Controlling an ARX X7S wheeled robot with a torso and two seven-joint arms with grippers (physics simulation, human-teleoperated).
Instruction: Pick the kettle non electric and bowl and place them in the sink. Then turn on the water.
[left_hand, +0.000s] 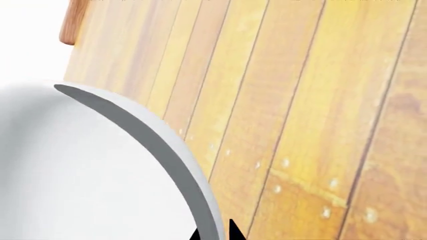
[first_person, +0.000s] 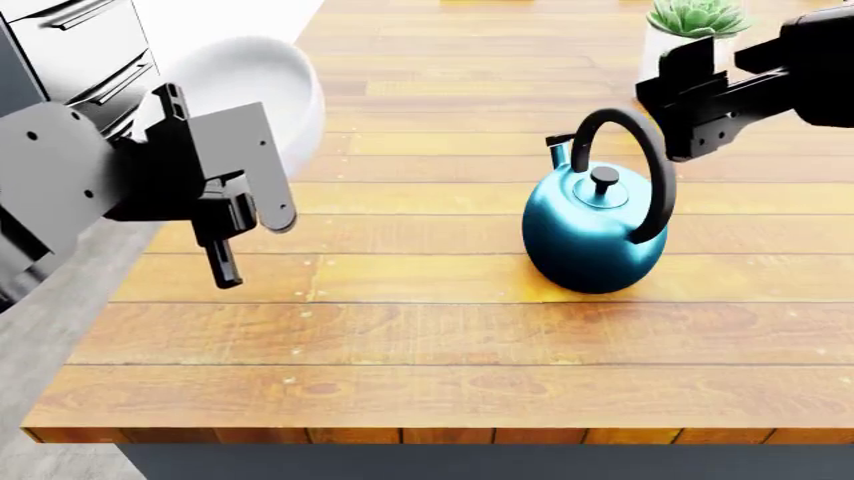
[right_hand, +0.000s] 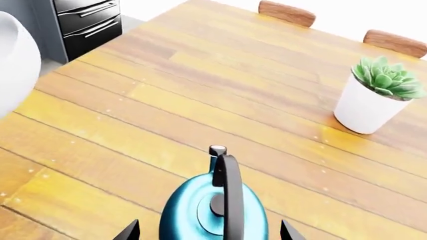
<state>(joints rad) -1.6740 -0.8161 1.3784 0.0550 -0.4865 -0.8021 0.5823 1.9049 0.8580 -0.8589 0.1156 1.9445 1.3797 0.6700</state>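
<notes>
The white bowl (first_person: 260, 85) hangs lifted over the wooden countertop's left edge. My left gripper (first_person: 171, 105) is shut on its rim. In the left wrist view the bowl (left_hand: 73, 170) fills the lower left, its grey-shaded rim pinched between the two black fingertips of the left gripper (left_hand: 213, 234). The teal-blue kettle (first_person: 594, 230) stands upright on the wood with its black handle arched over the lid knob. My right gripper (first_person: 678, 105) hovers open just above and behind the kettle (right_hand: 213, 210). In its wrist view, the right gripper's (right_hand: 210, 232) tips stand wide on either side. The sink and water are out of view.
A white plant pot with a green succulent (first_person: 687, 35) stands behind the kettle, near my right arm. Steel drawers (first_person: 80, 45) lie beyond the countertop's left side. Two wooden chair backs (right_hand: 287, 12) line the far edge. The countertop's front edge (first_person: 427, 432) is close to me.
</notes>
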